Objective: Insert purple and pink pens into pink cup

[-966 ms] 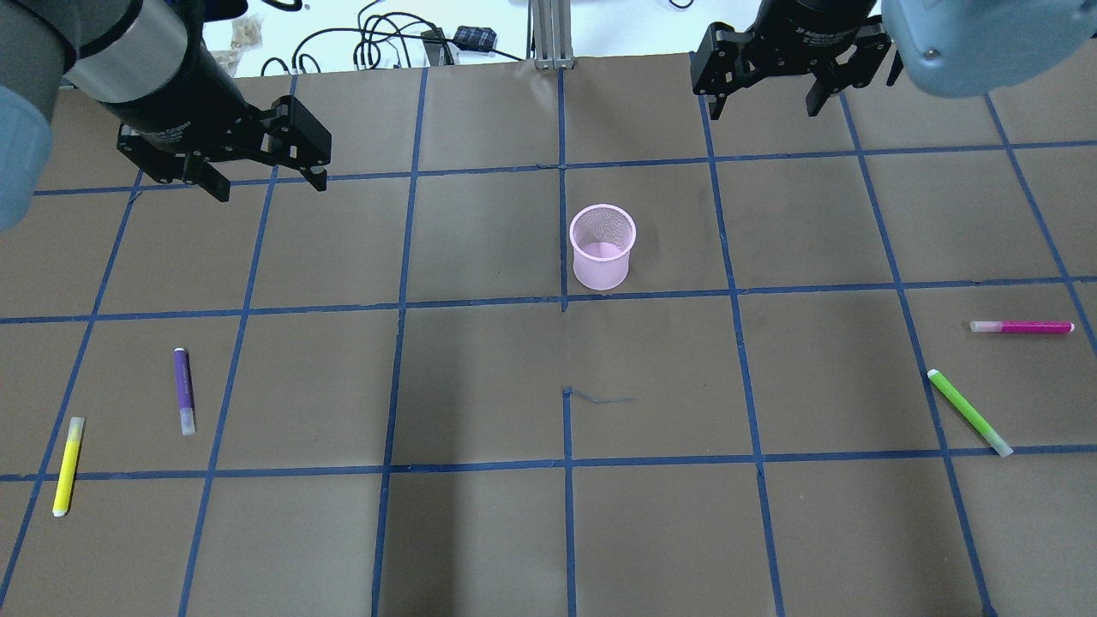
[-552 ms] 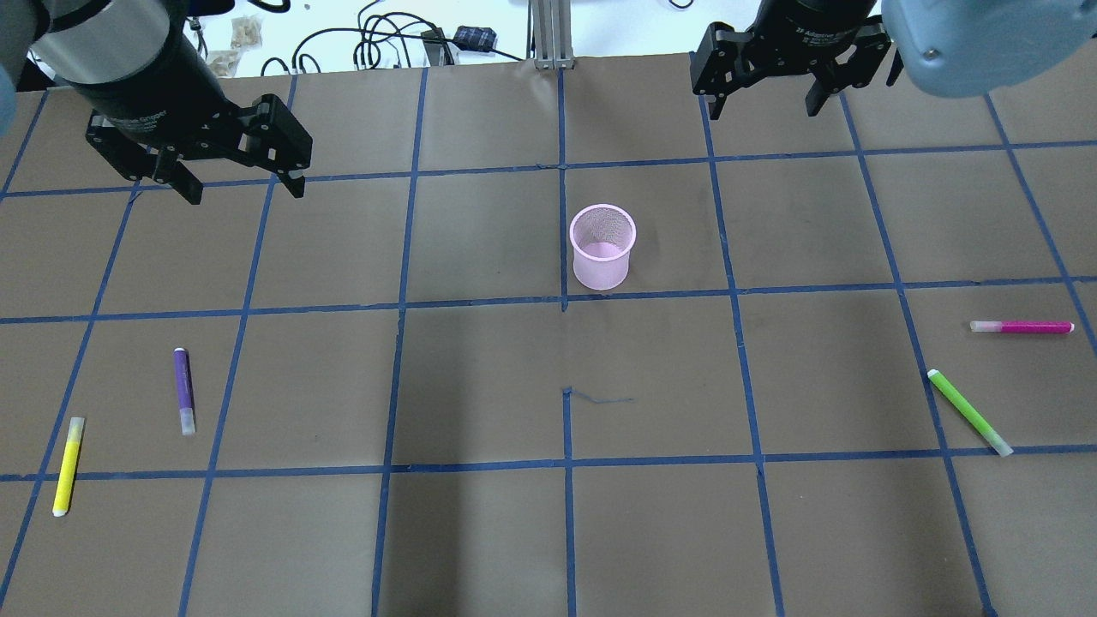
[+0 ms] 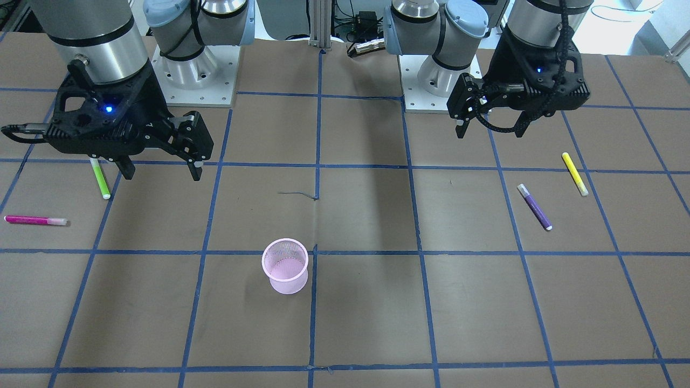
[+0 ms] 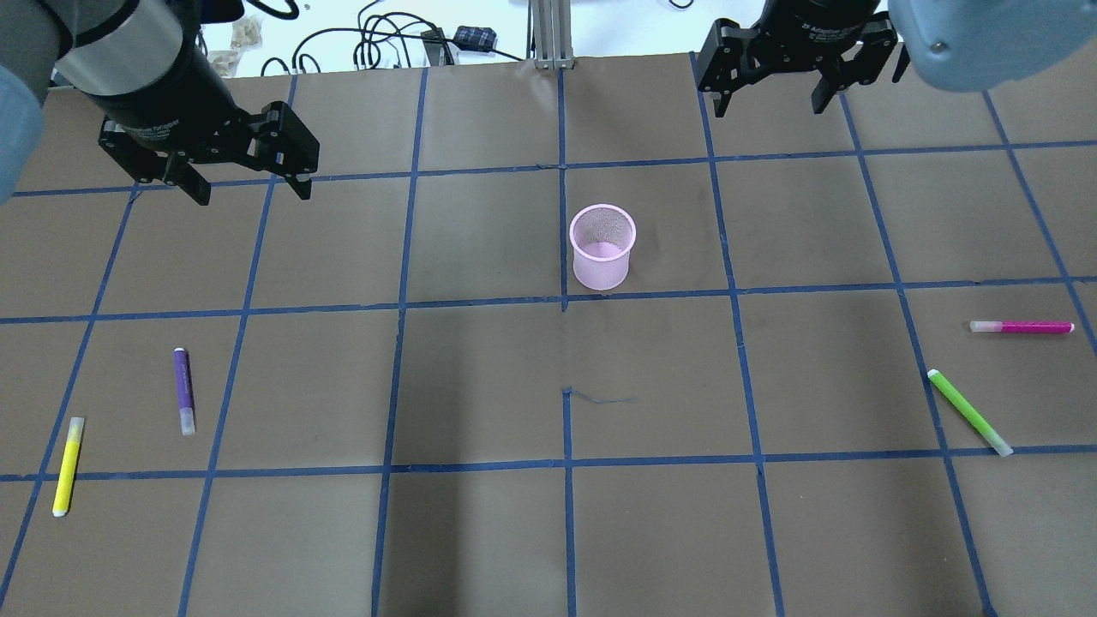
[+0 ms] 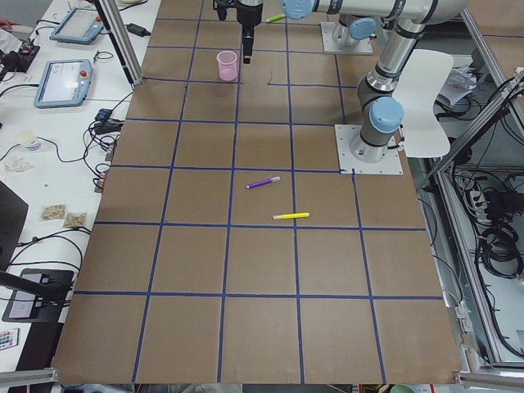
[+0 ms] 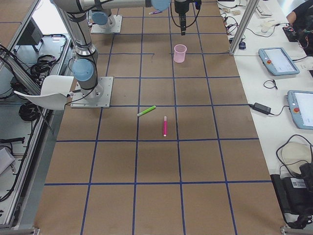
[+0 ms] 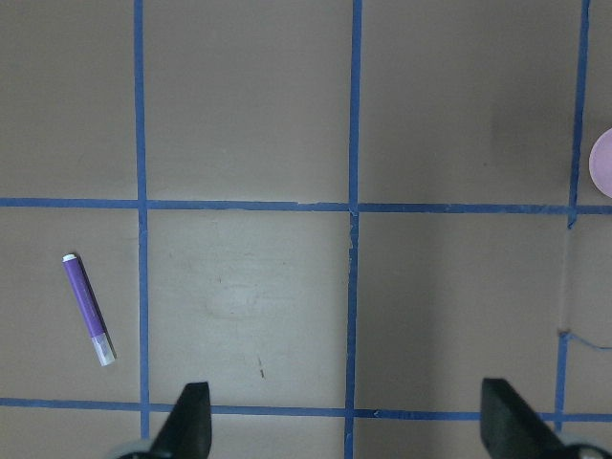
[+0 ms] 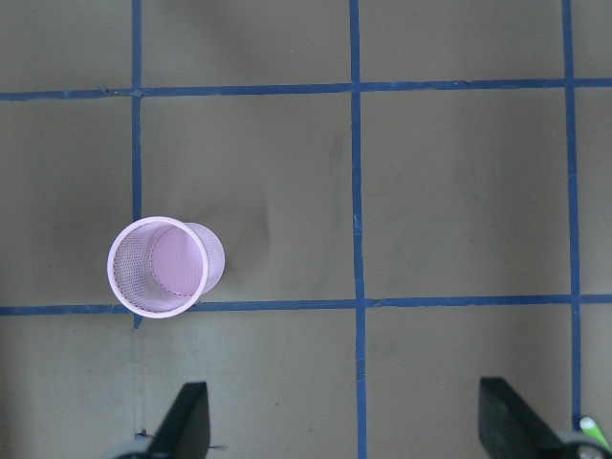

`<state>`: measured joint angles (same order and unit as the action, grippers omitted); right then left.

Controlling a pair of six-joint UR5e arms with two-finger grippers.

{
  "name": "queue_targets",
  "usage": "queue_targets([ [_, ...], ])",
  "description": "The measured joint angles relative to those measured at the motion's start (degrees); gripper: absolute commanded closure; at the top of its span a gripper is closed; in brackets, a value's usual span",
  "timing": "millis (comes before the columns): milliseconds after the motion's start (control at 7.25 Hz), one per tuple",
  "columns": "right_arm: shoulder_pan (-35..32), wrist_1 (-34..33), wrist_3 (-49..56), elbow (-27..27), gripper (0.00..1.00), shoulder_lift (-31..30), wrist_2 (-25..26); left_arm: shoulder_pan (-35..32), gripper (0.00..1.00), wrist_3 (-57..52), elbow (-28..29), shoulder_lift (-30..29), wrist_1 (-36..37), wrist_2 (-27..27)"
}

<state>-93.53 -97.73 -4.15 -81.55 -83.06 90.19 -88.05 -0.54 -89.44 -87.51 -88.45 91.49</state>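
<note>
Table of brown paper with a blue grid fills the front-facing view, and the pink cup stands upright near its middle, on the side far from the robot, just beside a blue line. The purple pen lies flat on the robot's left side, with the yellow pen near it, further out. The left gripper hangs high above the table, farther from the robot than both pens, its fingers spread and released. On the robot's right side the pink pen lies flat well in from the table's edge, and the green pen lies near it, its far end hidden behind the right gripper, which also hangs released with its fingers apart. In the overhead view the cup sits just right of the centre line, the purple and yellow pens near the left edge, the pink and green pens near the right edge, all well apart from the cup. The left side view shows the purple and yellow pens mid-table and the cup far off. The right side view shows the green and pink pens mid-table, with the cup beyond them. From the left wrist the purple pen lies at the left, a sliver of the cup at the right edge, and the fingertips stand wide apart. From the right wrist the cup stands at the lower left beside a line crossing, the fingertips again wide apart.
</note>
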Motion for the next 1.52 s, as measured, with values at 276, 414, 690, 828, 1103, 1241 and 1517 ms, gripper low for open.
queue_targets([
  [276, 0.9, 1.3, 0.0, 0.7, 0.00, 0.1, 0.3, 0.2, 0.00, 0.0, -0.3, 0.2, -0.1, -0.1],
  [414, 2.6, 3.3, 1.3, 1.8, 0.00, 0.1, 1.3, 0.4, 0.00, 0.0, -0.7, 0.4, -0.3, -0.1],
  [690, 11.6, 9.8, 14.4, 4.7, 0.00, 0.1, 3.4, 3.8, 0.00, 0.0, -1.1, 0.8, -1.8, 0.2],
  [828, 17.4, 11.4, 23.8, 5.1, 0.00, 0.0, 3.7, 8.2, 0.00, 0.0, -1.4, 0.3, -4.1, -0.5],
  [1103, 28.8, 11.9, 48.7, 4.8, 0.00, 0.6, 3.8, 18.2, 0.00, -0.1, -3.1, -2.9, -7.3, -4.2],
  [1241, 33.7, 10.8, 63.1, 4.4, 0.00, 1.4, 3.6, 21.9, 0.00, 0.1, -3.7, -5.4, -7.5, -5.1],
  [1517, 41.0, 3.8, 89.4, 2.5, 0.02, 4.5, 2.1, 27.3, 0.00, -0.2, -4.2, -11.8, -7.1, -5.2],
])
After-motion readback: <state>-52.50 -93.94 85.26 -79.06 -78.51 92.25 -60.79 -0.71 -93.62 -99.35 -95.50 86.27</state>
